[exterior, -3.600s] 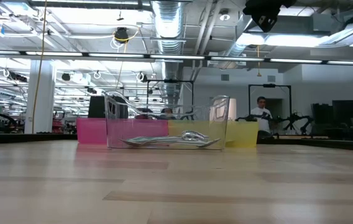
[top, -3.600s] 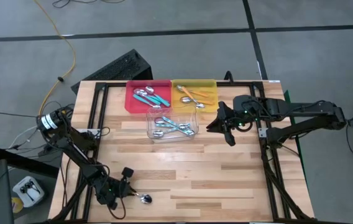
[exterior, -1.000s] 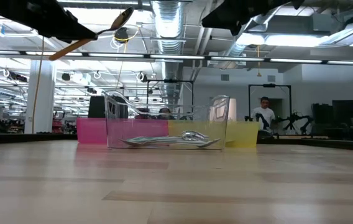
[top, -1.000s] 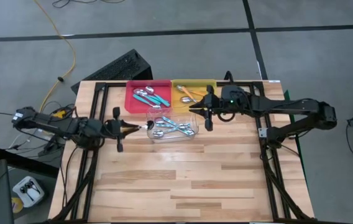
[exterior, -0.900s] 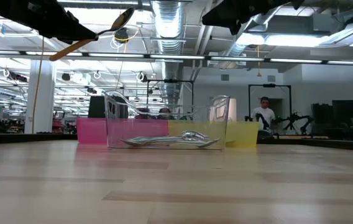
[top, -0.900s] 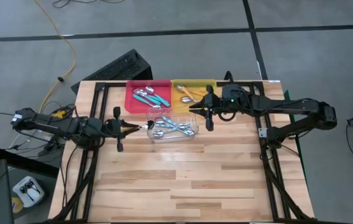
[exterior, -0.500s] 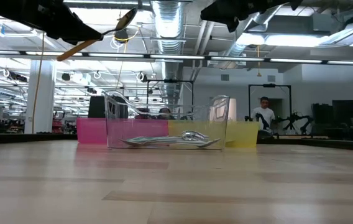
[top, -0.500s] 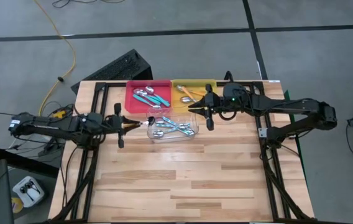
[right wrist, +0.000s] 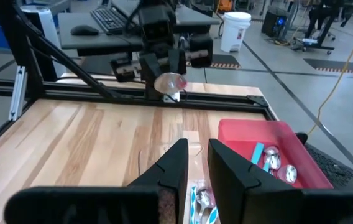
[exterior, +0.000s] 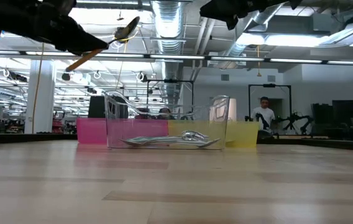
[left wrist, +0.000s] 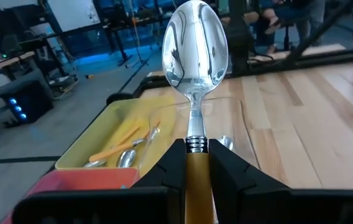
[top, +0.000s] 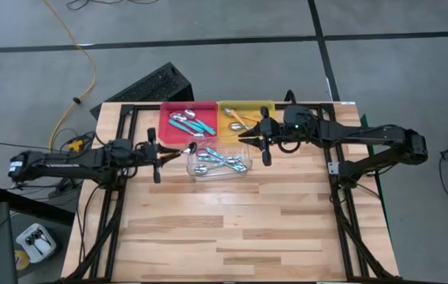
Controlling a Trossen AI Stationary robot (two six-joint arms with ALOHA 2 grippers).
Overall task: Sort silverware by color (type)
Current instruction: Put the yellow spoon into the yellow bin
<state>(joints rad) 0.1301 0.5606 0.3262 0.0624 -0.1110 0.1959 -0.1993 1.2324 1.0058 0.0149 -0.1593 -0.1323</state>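
Note:
My left gripper (top: 170,151) is shut on an orange-handled spoon (top: 184,148), high above the table just left of the clear tray (top: 218,158); its shiny bowl (left wrist: 195,40) points toward the trays. My right gripper (top: 259,139) hovers over the gap between the yellow tray (top: 246,117) and the clear tray, empty, with a narrow gap between its fingers (right wrist: 179,162). The red tray (top: 187,120) holds teal spoons, the yellow tray orange spoons, and the clear tray pale blue spoons. My left gripper pinches the spoon's orange handle (left wrist: 196,168) between its two fingers, just behind the metal neck. The fingers come from the table's left and the spoon lies along them. It is lifted clear, slanting up, bowl (exterior: 128,28) ahead and handle end (exterior: 77,62) behind.
The three trays stand together at the table's far middle. Black frame rails (top: 125,158) run along the left and right sides. Bare wood (top: 232,229) fills the near half. A person (exterior: 263,115) stands far off in the room behind.
My left gripper has carried the orange spoon up from near the table top and toward the table's far edge, closer to the trays, now high above the table. The spoon has kept its slant in the hold.

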